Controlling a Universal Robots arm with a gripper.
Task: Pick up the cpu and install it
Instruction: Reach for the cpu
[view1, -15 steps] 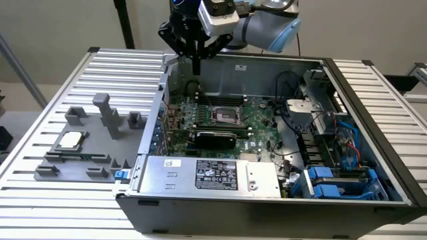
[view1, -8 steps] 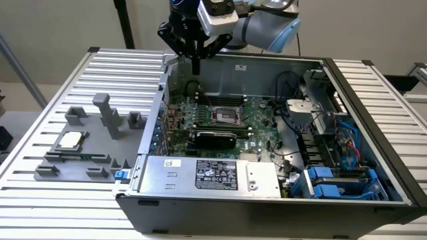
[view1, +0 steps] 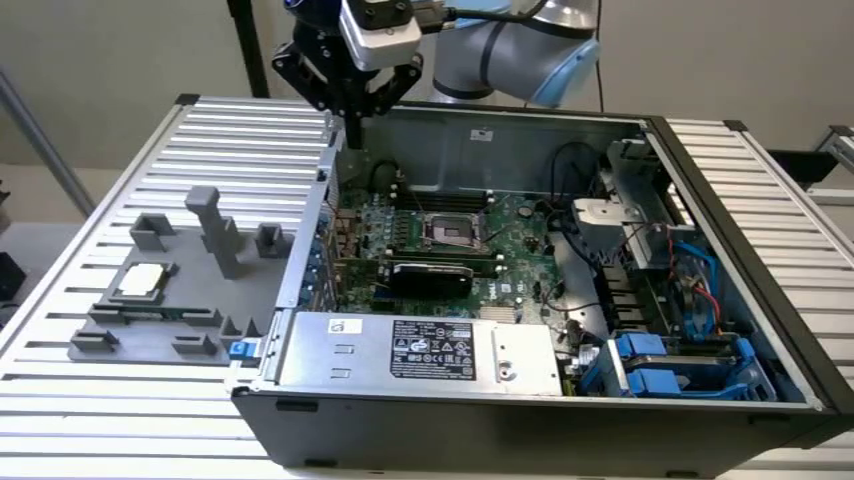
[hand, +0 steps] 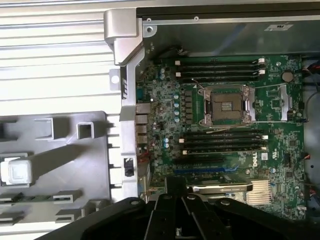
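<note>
One slatted table (view1: 80, 400) carries everything. At the exterior view's left lies one grey fixture tray (view1: 180, 320) with a single tall post (view1: 214, 225) rising from it. The one cpu (view1: 143, 281) rests flat in a recess of this tray, silver top up, well apart from the arm.

Farther right, the one gripper (view1: 355, 135) hangs above the back corner of the open computer case (view1: 534, 425), by the case wall nearest the tray. Its fingers are pressed together to a point, closed on themselves, and touch no part.

Inside the case sits one green motherboard (view1: 514, 225) with one black socket (view1: 451, 232) near its middle; in the wrist view its contact field is exposed. One silver labelled power-supply box (view1: 427, 350) lies along the near wall. At the exterior view's right sit two blue drive caddies (view1: 654, 365), side by side.
</note>
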